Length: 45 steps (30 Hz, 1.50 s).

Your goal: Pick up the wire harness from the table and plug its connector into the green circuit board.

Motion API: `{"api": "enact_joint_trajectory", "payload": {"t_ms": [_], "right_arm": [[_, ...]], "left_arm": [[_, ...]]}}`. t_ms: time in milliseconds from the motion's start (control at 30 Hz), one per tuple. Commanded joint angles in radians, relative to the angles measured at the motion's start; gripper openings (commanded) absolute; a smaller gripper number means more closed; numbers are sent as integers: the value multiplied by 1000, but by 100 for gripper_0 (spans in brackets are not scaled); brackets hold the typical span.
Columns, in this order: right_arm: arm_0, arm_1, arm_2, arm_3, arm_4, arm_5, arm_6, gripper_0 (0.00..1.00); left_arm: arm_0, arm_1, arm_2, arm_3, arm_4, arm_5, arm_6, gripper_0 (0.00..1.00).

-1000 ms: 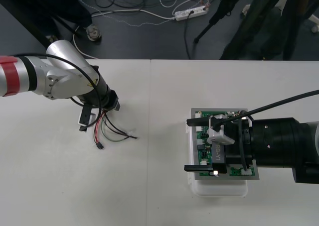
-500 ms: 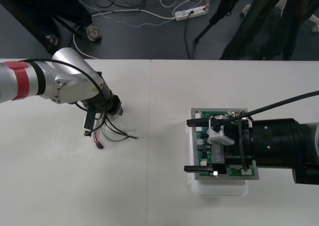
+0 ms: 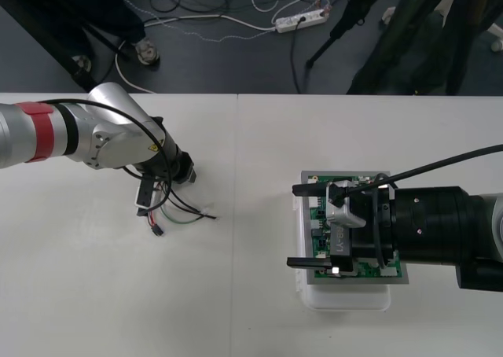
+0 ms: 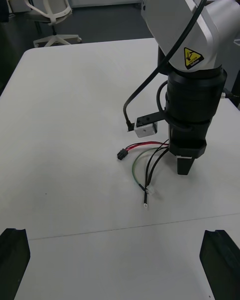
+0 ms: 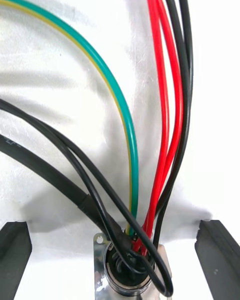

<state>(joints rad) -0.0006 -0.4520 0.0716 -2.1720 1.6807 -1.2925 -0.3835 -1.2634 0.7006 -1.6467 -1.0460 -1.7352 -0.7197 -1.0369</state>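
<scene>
From where I stand, the wire harness (image 5: 167, 105) lies on the left part of the plain, matte table (image 3: 251, 137). It is a small loose bundle of thin glossy wires in red, black and green. Its round metal socket (image 5: 131, 267), with a flat flange, sits directly under the left gripper (image 3: 163, 182), which points down on it. The two black fingers (image 5: 14, 260) stand wide apart, one at each side of the socket, released and not touching it. From there the wires curve toward the near side, and the small black plug (image 4: 121, 155) rests on the table at their end. At the right, the right gripper (image 3: 292, 226) hovers over the green circuit board (image 3: 321, 209) on its white base (image 3: 346, 300), its thin black fingers spread open and holding nothing.
</scene>
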Motion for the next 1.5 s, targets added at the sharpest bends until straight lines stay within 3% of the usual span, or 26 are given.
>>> {"api": "enact_joint_trajectory", "payload": {"t_ms": [33, 133, 200, 267, 300, 400, 1000, 1500], "right_arm": [[14, 16, 7, -8, 4, 12, 67, 100], [14, 16, 5, -8, 4, 13, 74, 100], [14, 16, 4, -8, 4, 13, 78, 100], [14, 16, 4, -8, 4, 13, 80, 100], [14, 16, 4, -8, 4, 12, 81, 100], [14, 16, 4, -8, 4, 13, 83, 100], [16, 16, -1, -8, 4, 13, 95, 100], [16, 16, -1, -8, -15, 13, 92, 100]], "left_arm": [[-54, -16, -10, 12, 14, 48, -72, 96], [-54, -16, -12, 20, 12, 52, -72, 96], [-54, -16, -12, 23, 12, 54, -71, 83], [-54, -16, -10, 24, 12, 54, -71, 60], [-54, -16, -10, 24, 14, 54, -71, 36], [-54, -16, -10, 26, 14, 54, -71, 0], [-54, -15, -10, 40, 12, 51, -80, 0], [-56, 45, 70, 6, 46, -53, -112, 0]]}}
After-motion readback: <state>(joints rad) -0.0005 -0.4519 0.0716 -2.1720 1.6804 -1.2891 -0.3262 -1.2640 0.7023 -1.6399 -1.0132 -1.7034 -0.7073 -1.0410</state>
